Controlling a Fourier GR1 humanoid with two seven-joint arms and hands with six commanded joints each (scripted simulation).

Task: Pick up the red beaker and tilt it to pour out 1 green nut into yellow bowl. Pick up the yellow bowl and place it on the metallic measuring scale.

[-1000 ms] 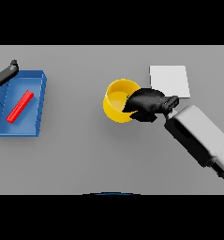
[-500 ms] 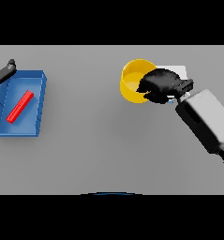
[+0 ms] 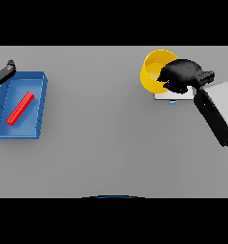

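The right hand (image 3: 181, 75) has its dark fingers curled over the near rim of the yellow bowl (image 3: 153, 69), clutching it, and the bowl sits partly over the pale metallic measuring scale (image 3: 175, 95), of which only a strip shows beneath the hand and bowl. I cannot tell from here whether the bowl is already resting on the plate or is just above it. To my eye this is the placing step, and doing it well means bringing the bowl further toward the middle of the scale, since much of it seems to overhang the far-left edge, then lowering it level before the fingers let go. Whether a green nut lies inside I cannot make out. The left hand (image 3: 3, 74) is off by the far corner of the blue tray (image 3: 39, 109), which holds the red beaker (image 3: 20, 108); its fingers are not clear enough to judge.
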